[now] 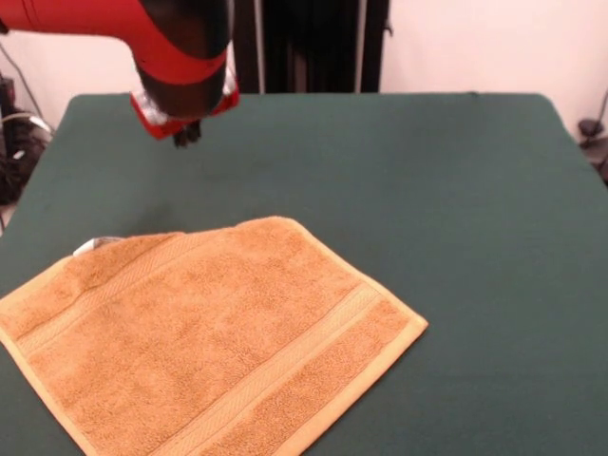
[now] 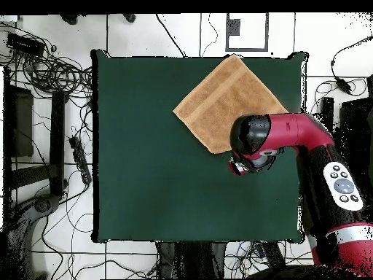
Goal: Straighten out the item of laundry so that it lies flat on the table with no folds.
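The orange-tan towel [image 1: 209, 332] lies spread out on the dark green table [image 1: 446, 190], turned at an angle, at the near left of the front view. Its paler bands and hem show, and I see no folds. A small white label [image 1: 95, 244] sticks out at its far left corner. In the overhead view the towel [image 2: 229, 102] sits near the table's [image 2: 160, 160] top right edge. My gripper [image 1: 187, 135] hangs above the table behind the towel, clear of it and holding nothing. In the overhead view the gripper [image 2: 242, 166] sits just below the towel's lower corner, mostly under the arm.
The red arm [image 2: 306, 135] reaches in over the table's right side in the overhead view. Cables and equipment [image 2: 51, 73] lie on the floor to the left of the table. A black stand [image 1: 313, 43] rises behind the table's far edge.
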